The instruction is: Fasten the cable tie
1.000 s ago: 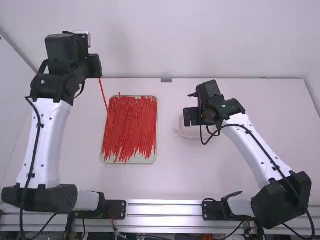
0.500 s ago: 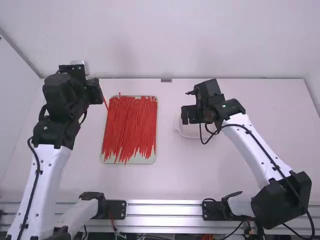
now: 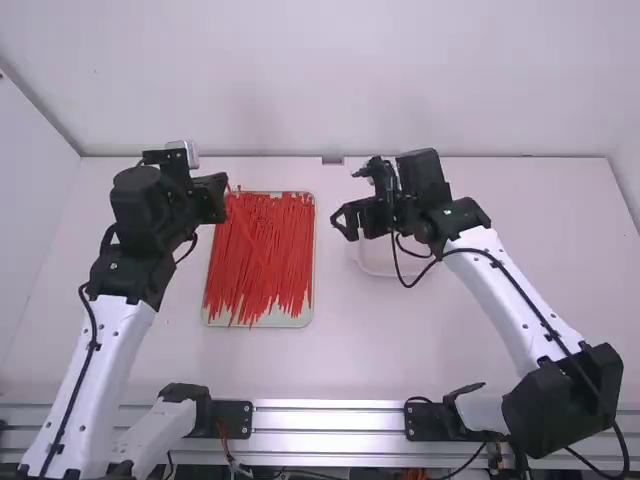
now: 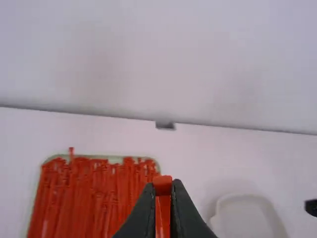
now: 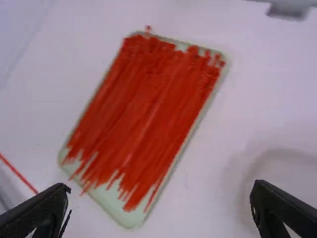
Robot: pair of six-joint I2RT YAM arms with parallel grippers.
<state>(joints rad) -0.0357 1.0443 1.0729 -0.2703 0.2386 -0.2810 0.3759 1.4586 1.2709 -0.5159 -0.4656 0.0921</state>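
Note:
My left gripper (image 3: 219,194) hovers by the tray's far left corner, shut on a single red cable tie (image 4: 162,191) that stands pinched between its jaws. A heap of red cable ties (image 3: 262,255) fills the pale tray (image 3: 308,318). In the right wrist view a thin red tie (image 5: 18,173) crosses the table beside the heap of ties (image 5: 148,114). My right gripper (image 3: 358,198) hangs open and empty just right of the tray, above the white dish (image 3: 378,262), with its jaws spread wide (image 5: 159,188).
The white dish (image 4: 247,213) lies right of the tray (image 4: 47,159). A small grey bracket (image 3: 332,158) sits at the table's far edge against the back wall. Bare white table stretches to the right and along the front.
The left arm dropped and swung right, carrying its tie to the tray's far left corner. The right gripper rose and turned left towards the tray.

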